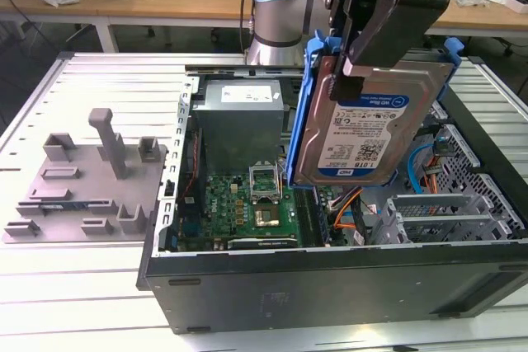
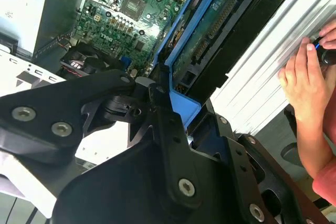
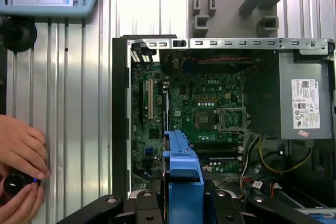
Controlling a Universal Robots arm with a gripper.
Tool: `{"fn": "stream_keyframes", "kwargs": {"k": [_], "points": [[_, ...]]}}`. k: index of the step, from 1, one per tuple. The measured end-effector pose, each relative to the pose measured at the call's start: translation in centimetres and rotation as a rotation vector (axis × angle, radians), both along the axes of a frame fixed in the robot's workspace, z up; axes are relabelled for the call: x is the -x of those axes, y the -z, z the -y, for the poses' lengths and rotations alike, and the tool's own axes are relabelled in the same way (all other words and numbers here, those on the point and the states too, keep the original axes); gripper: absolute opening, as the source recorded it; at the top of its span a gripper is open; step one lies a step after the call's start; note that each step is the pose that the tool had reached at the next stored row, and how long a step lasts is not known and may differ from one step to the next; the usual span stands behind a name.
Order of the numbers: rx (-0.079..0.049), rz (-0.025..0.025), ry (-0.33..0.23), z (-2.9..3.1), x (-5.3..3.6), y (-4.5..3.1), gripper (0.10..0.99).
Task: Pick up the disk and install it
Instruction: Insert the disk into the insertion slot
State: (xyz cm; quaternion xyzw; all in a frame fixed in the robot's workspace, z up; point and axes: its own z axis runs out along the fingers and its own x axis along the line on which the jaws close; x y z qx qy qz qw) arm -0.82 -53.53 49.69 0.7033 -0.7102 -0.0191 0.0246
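The disk (image 1: 363,133), a silver-grey drive with a white-and-blue label in a blue carrier rail, hangs tilted on edge above the open computer case (image 1: 330,282). My gripper (image 1: 350,80) is shut on its upper edge from above. In the second wrist view the disk's (image 2: 212,27) underside and blue rail run away from my black fingers (image 2: 163,114) over the motherboard. In the first wrist view the disk's blue rail end (image 3: 181,166) sticks out between the gripper's (image 3: 181,205) links, above the case interior.
Inside the case lie the green motherboard (image 1: 247,204), the grey power supply (image 1: 239,117) and a grey drive cage (image 1: 450,212). A grey fixture tray (image 1: 82,179) sits at the exterior view's left. A person's hands (image 3: 21,161) rest on the ribbed table beside the case.
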Motion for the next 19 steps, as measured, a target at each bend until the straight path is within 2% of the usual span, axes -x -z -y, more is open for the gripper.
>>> {"fn": "stream_keyframes", "kwargs": {"k": [4, 9, 16, 19], "points": [[-0.001, 0.0011, 0.0, 0.0, -0.02, -0.02, 0.369], [-0.012, 0.0072, -0.004, -0.01, -0.02, 0.0, 0.369], [-0.012, 0.0072, -0.086, 0.0, -0.02, 0.01, 0.369], [-0.012, 0.0186, -0.087, 0.0, -0.03, 0.05, 0.369]]}}
